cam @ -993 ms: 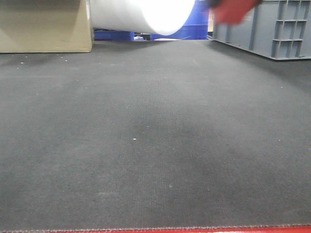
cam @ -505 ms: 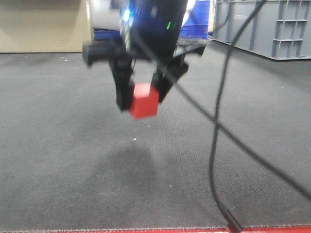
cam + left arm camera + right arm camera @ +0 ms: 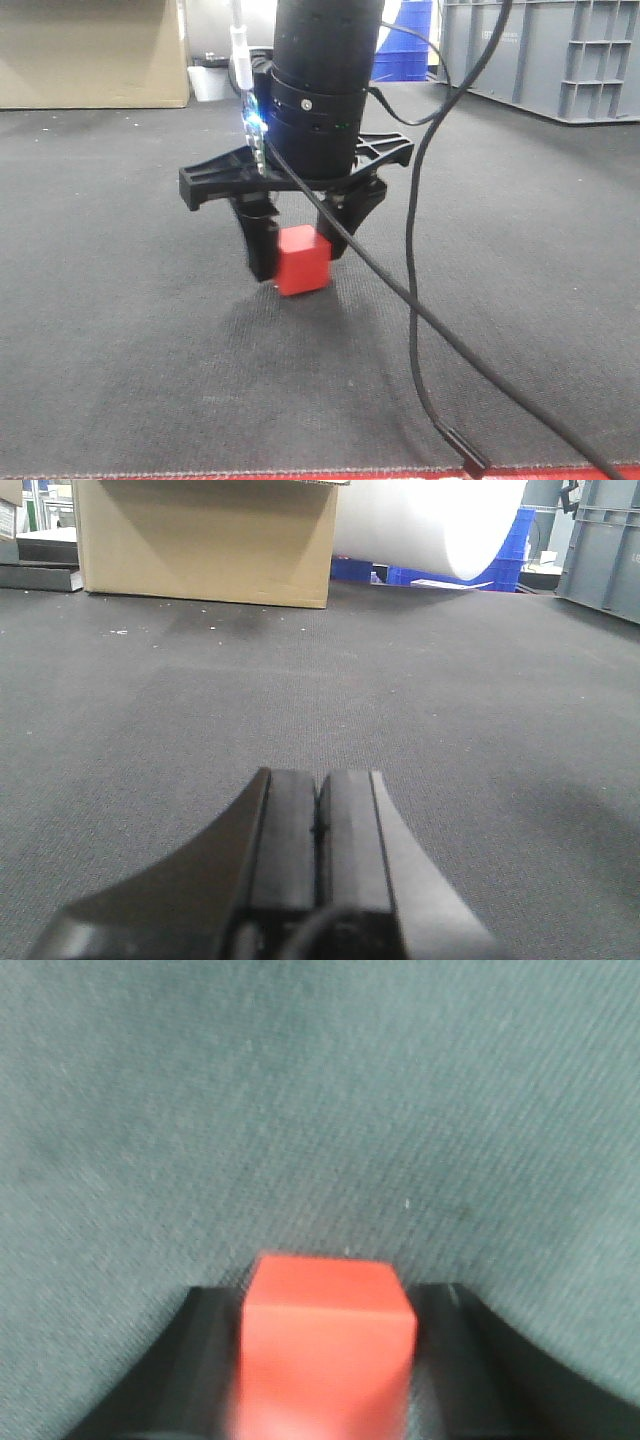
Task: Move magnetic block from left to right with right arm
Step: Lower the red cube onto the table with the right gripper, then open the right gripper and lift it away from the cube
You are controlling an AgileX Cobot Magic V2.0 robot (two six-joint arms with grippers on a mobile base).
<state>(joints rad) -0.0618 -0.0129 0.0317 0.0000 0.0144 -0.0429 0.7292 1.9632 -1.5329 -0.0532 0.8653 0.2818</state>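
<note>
A dark grey mat [image 3: 120, 300] covers the whole work surface and fills most of every view. At its far edge stand a tan cardboard box [image 3: 205, 540], a white roll [image 3: 440, 520] lying on its side, blue crates [image 3: 405, 45] behind it, and a grey plastic crate [image 3: 560, 55] at the far right.

The right arm [image 3: 320, 90], a thick black cylinder with a small blue light on its side, reaches straight down over the middle of the mat. Thin black cables [image 3: 420, 300] hang from it and trail toward the near edge. A red strip [image 3: 300, 474] runs along that near edge.

The right gripper [image 3: 298, 252] is clamped on the magnetic block [image 3: 303, 260], one dark finger [image 3: 260, 240] pressed to each side. The red cube sits tilted between the fingertips, close above the mat; whether its lowest corner touches the surface cannot be told. In the right wrist view the block [image 3: 325, 1345] fills the gap between the two black fingers, with bare mat beyond.

The left gripper [image 3: 318, 825] is held well above the mat, its two pads pressed flat together with nothing between them.
</note>
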